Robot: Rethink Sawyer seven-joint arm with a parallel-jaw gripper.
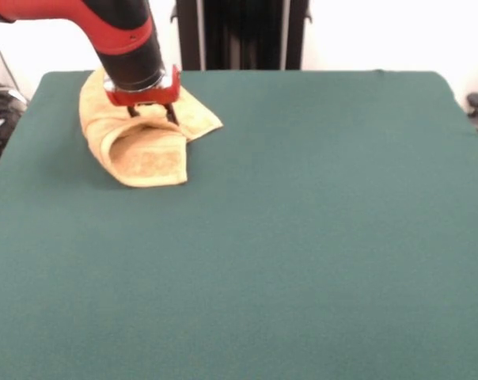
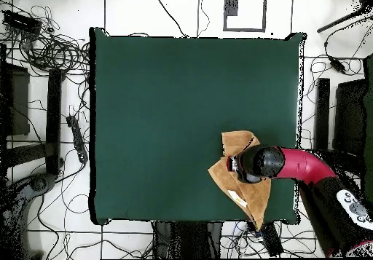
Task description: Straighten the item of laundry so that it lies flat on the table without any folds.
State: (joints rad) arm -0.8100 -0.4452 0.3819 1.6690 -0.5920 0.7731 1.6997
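Observation:
The item of laundry point(image 1: 148, 158), a mustard-yellow towel, lies bunched and folded over itself at the far left of the table point(image 1: 302, 237). Its near part curls up into a rounded fold, and one corner points right. My gripper point(image 1: 152, 115) stands right over the towel's middle, open, with its dark fingers point(image 1: 172, 115) down on the cloth at either side of a raised fold. In the overhead view the towel point(image 2: 237, 142) sits near the table's point(image 2: 167, 111) lower right corner, and the arm covers most of the gripper point(image 2: 234, 163).
The towel lies close to the table's edges point(image 2: 297, 162) on two sides. Cables and stands point(image 2: 51, 53) ring the table on the floor.

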